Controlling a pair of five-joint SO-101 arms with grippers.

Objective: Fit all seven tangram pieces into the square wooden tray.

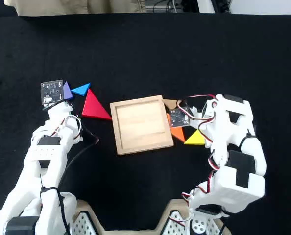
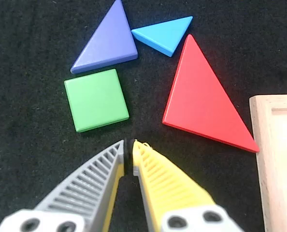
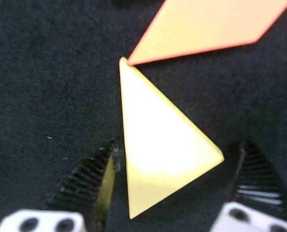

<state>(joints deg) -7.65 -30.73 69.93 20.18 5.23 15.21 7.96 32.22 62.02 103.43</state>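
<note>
While the black table (image 1: pixel 135 49) is carrying the square wooden tray (image 1: pixel 138 125) at mid-frame, tangram pieces are lying on both sides of it.
Left of the tray, the red triangle (image 1: pixel 93 106) is lying just beside its upper left corner, with the purple triangle (image 2: pixel 107 41), green square (image 2: pixel 96 99) and blue triangle (image 1: pixel 81 89) clustering nearby; the left gripper (image 2: pixel 129 147) is hovering near the green square, fingers pressed together on nothing. Right of the tray, the orange piece (image 3: pixel 211 26) and yellow triangle (image 1: pixel 195 138) are lying corner to corner, and the right gripper (image 3: pixel 179 145) is straddling the yellow triangle with its fingers spread apart.
</note>
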